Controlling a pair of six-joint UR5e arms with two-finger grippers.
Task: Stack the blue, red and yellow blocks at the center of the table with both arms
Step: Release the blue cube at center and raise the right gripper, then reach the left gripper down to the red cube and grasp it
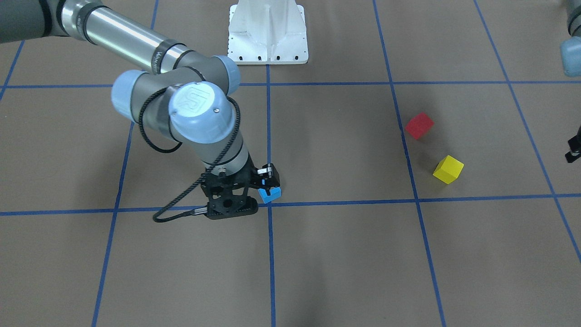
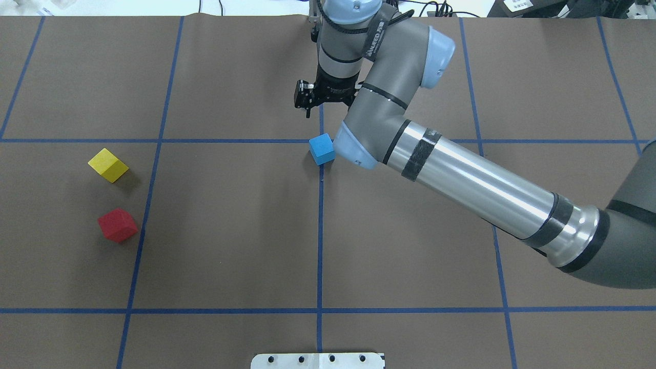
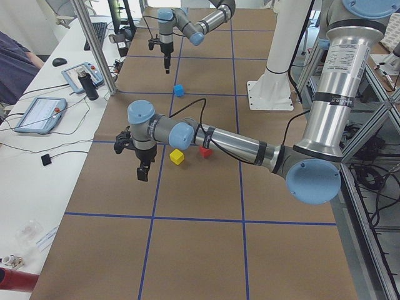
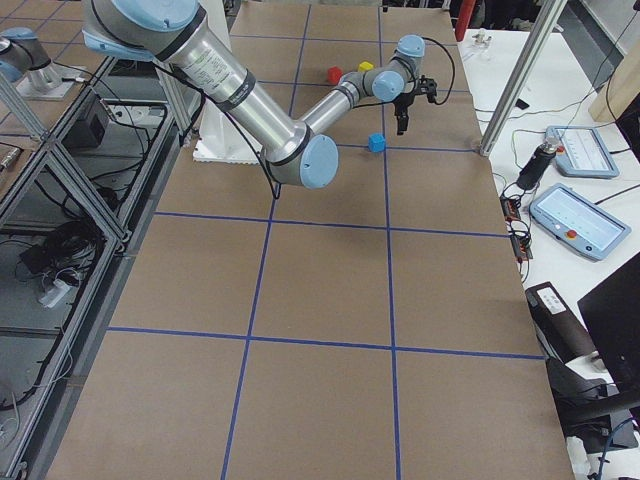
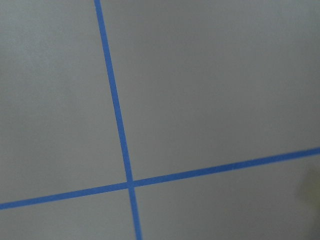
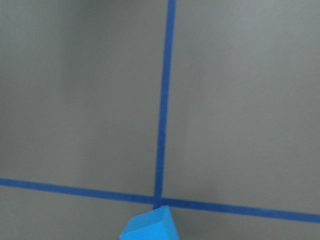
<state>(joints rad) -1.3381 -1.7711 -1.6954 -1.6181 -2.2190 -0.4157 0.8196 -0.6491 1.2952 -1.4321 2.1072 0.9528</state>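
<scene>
The blue block [image 1: 270,195] sits on the table at the centre crossing of the blue tape lines; it also shows in the overhead view [image 2: 322,149] and at the bottom edge of the right wrist view [image 6: 150,226]. My right gripper [image 1: 269,179] hovers just above it, apart from it, and looks open and empty. The red block [image 2: 118,225] and the yellow block [image 2: 108,165] lie close together on the robot's left side. My left gripper [image 3: 142,174] hangs above the table beside the yellow block [image 3: 177,157]; I cannot tell whether it is open or shut.
The white robot base [image 1: 268,32] stands at the table's robot-side edge. A bench with tablets [image 3: 37,114] and a metal post [image 3: 94,50] runs along the operators' side. Blue tape lines [image 2: 320,230] divide the brown table.
</scene>
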